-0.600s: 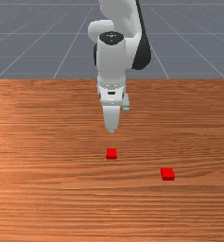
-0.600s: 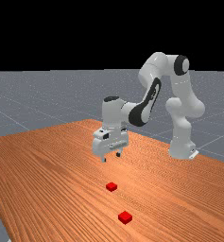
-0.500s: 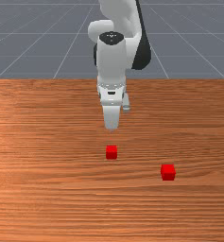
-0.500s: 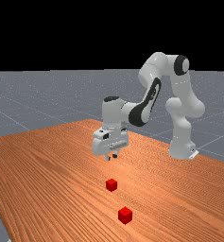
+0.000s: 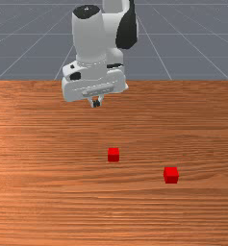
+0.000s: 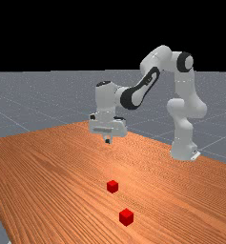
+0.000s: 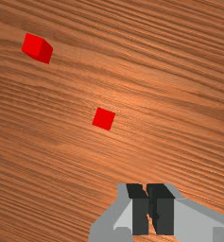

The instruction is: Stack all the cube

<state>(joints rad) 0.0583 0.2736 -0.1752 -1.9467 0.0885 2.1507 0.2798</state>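
Note:
My gripper (image 5: 95,103) hangs above the table behind both red cubes in the front view, its fingers together with nothing held. One red cube (image 5: 113,154) lies nearer the arm; the other red cube (image 5: 171,175) is farther out, toward the front view's right. They sit apart on the wood. In the far view the gripper (image 6: 107,141) is high over the table, above and beyond the nearer cube (image 6: 112,186). The wrist view has the gripper (image 7: 150,190) with its dark fingertips side by side, the nearer cube (image 7: 104,118) ahead of them, and the other cube (image 7: 37,47) farther off.
Orange-brown table (image 5: 48,192) surrounds the two cubes. Its back edge runs below the arm in the front view. A wide gap of bare wood separates the cubes.
The fingers have come together. My hand has risen, moved back and toward the front view's left, and turned. Both cubes stand taller above the table than in the earliest frames.

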